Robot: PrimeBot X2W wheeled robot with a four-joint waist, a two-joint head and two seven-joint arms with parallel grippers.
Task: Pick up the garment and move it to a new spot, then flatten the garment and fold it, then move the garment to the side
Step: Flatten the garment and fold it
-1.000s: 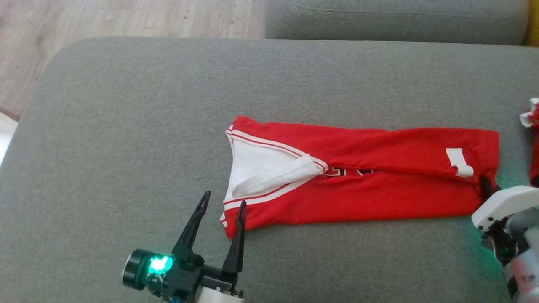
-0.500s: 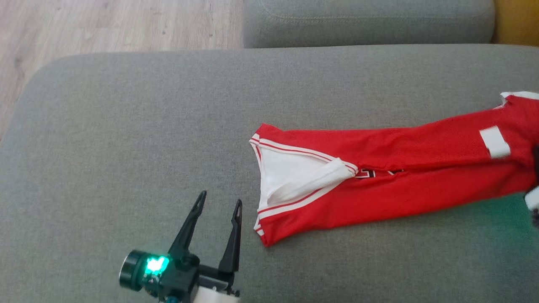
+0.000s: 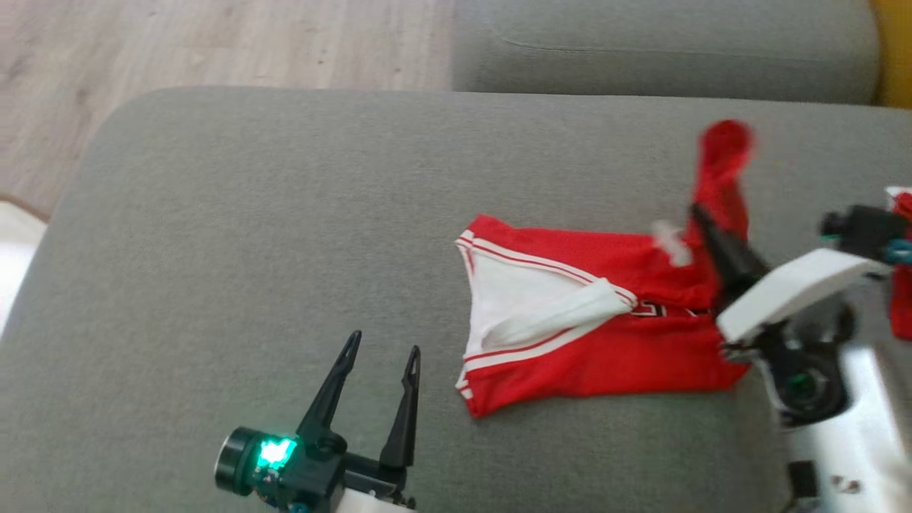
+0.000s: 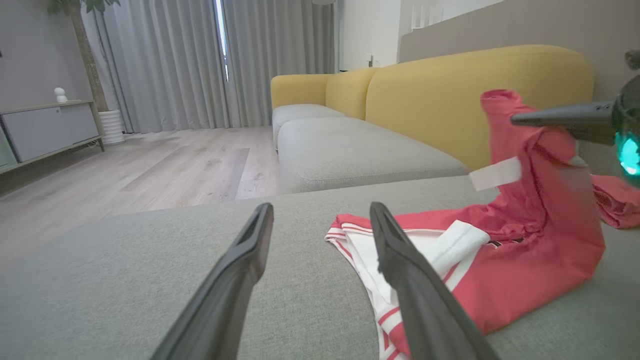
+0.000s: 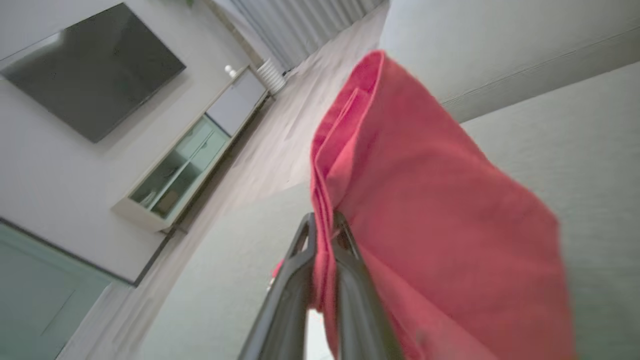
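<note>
Plainly, the red garment sits right of centre in the head view, on the broad grey cushion. Its white-trimmed neck opening faces the frame's left and shows white lining. Most of the cloth lies flat, but its right end is held up off the cushion, a blurred red strip rising toward the upper right of the frame. The right gripper comes in from the right edge. Its two dark fingers are pressed together on that raised end, and the right wrist view shows the red fabric pinched between them and draping away to the right of the frame. A small white label shows on the cloth just beside the fingertips. The left gripper stands at the lower middle-left of the head view, its fingers spread wide with nothing between them, near the garment's lower left corner but apart from it. In the left wrist view the right-hand finger crosses in front of the collar edge, and contact cannot be judged there. A second red cloth peeks in at the right edge. Pale wooden floor fills the upper left, another grey cushion runs along the top, and a yellow backrest shows in the left wrist view.
</note>
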